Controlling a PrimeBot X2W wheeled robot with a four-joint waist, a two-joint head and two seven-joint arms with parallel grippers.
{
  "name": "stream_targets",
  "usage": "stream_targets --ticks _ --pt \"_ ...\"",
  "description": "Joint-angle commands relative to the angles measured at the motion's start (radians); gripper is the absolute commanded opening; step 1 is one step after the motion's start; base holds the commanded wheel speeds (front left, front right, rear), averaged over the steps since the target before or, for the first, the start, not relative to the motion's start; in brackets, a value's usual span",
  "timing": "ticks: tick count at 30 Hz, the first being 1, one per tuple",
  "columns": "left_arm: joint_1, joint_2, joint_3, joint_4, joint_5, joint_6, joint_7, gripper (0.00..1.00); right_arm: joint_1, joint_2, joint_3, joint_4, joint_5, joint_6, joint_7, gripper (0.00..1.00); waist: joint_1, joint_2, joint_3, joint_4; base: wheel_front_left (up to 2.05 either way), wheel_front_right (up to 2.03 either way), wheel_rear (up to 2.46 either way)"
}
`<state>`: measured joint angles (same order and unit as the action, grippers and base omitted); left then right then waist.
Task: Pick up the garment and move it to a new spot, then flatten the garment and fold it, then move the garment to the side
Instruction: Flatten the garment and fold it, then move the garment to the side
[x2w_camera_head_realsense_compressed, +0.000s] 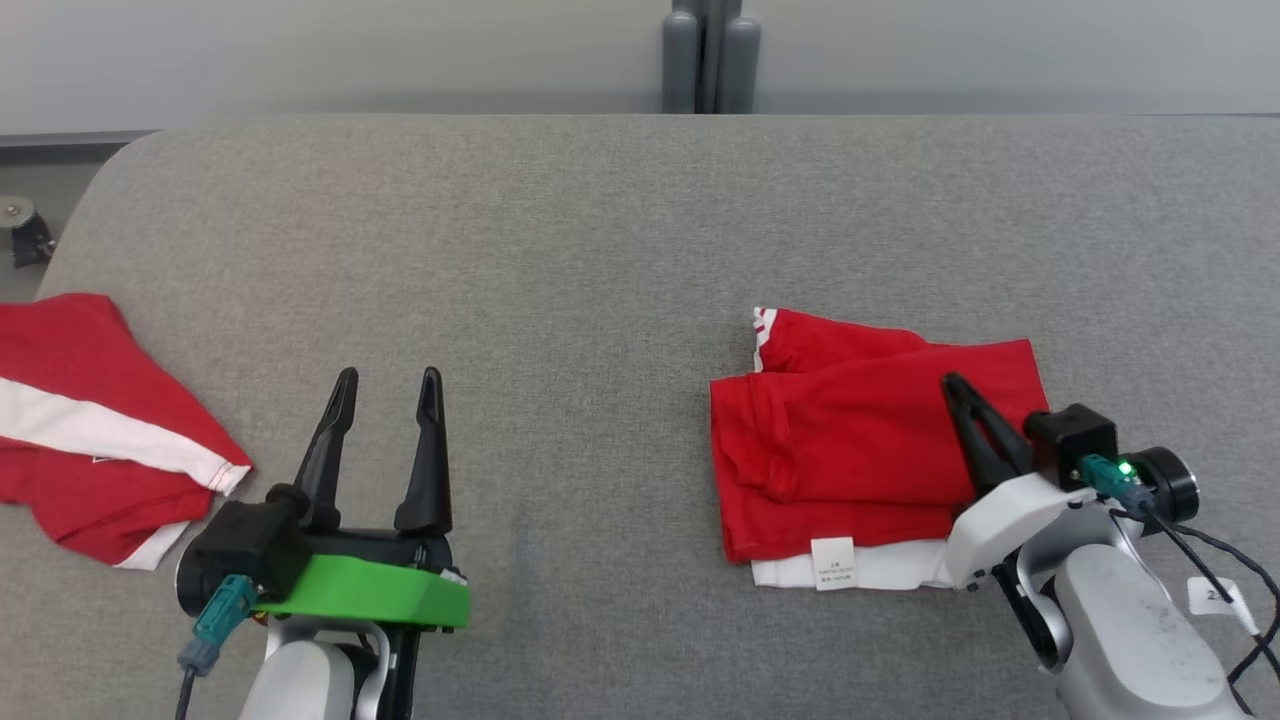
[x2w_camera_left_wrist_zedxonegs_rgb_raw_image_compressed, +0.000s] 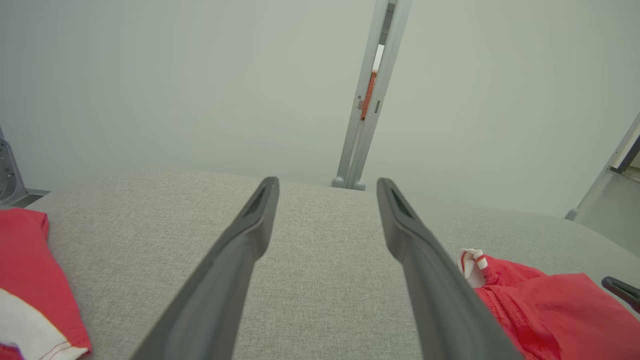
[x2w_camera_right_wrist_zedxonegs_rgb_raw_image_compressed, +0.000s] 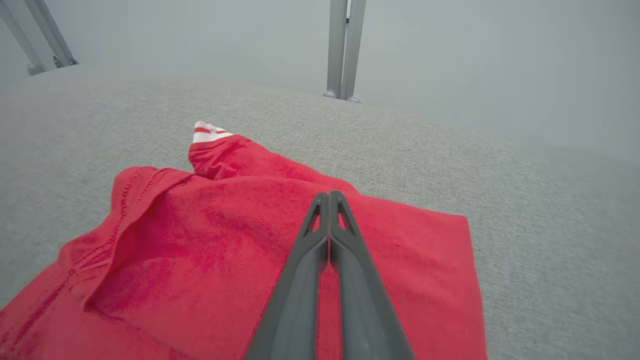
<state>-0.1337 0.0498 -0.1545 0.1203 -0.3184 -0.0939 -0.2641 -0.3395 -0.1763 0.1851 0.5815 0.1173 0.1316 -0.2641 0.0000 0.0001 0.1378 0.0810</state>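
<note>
Head view: the folded garment (x2w_camera_head_realsense_compressed: 870, 440) lies on the table's (x2w_camera_head_realsense_compressed: 600, 250) right side, with my right end effector (x2w_camera_head_realsense_compressed: 952, 385) pinched shut over it (probably readying a sideways push). Left wrist view: my left end effector (x2w_camera_left_wrist_zedxonegs_rgb_raw_image_compressed: 325, 186) hangs wide and empty. Right wrist view: the closed tips sit above the garment's middle.

Red, white-trimmed garment (x2w_camera_head_realsense_compressed: 860, 430), flecked grey table (x2w_camera_head_realsense_compressed: 600, 250)

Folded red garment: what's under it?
A white layer with a label pokes out beneath the red garment, at its near edge; grey table below. The rest is covered.
</note>
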Motion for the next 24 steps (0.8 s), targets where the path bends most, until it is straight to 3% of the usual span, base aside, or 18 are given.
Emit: stream_targets --ticks 1,5,6,7,8,13,24 --pt "0.003 0.002 0.008 -0.010 0.001 -0.002 0.000 1.00 0.023 0.005 -0.033 -0.048 -0.009 -0.002 0.000 0.00 0.0000 -0.0001 -0.013 -0.044 0.00 0.00 0.00" --pt "0.005 0.002 0.006 -0.026 0.001 0.001 0.000 1.00 0.077 0.033 -0.118 -0.216 -0.020 -0.002 0.000 0.00 0.0000 -0.0001 -0.014 -0.073 0.00 0.00 0.00" --pt "0.005 0.002 0.005 -0.030 0.001 0.002 0.000 1.00 0.090 0.040 -0.131 -0.256 -0.025 -0.002 0.000 0.23 0.0000 -0.0001 -0.014 -0.077 0.00 0.00 0.00" --pt "0.006 0.002 0.006 -0.035 0.003 0.004 0.000 1.00 0.108 0.053 -0.148 -0.305 -0.028 -0.002 0.000 0.83 0.0000 -0.0001 -0.014 -0.082 0.00 0.00 0.00" --pt "0.008 0.002 0.006 -0.039 0.003 0.005 0.000 1.00 0.126 0.060 -0.161 -0.339 -0.031 -0.002 0.000 1.00 0.0000 -0.0001 -0.014 -0.086 0.00 0.00 0.00" --pt "0.019 0.002 0.004 -0.058 0.013 0.016 0.000 1.00 0.191 0.090 -0.209 -0.468 -0.040 -0.002 0.000 1.00 0.0000 -0.0001 -0.012 -0.101 0.00 0.00 0.00" --pt "0.037 0.002 -0.016 -0.036 0.032 0.022 0.000 1.00 0.238 0.116 -0.220 -0.513 -0.060 -0.002 0.000 1.00 0.0000 -0.0001 -0.013 -0.105 0.00 0.00 0.00"
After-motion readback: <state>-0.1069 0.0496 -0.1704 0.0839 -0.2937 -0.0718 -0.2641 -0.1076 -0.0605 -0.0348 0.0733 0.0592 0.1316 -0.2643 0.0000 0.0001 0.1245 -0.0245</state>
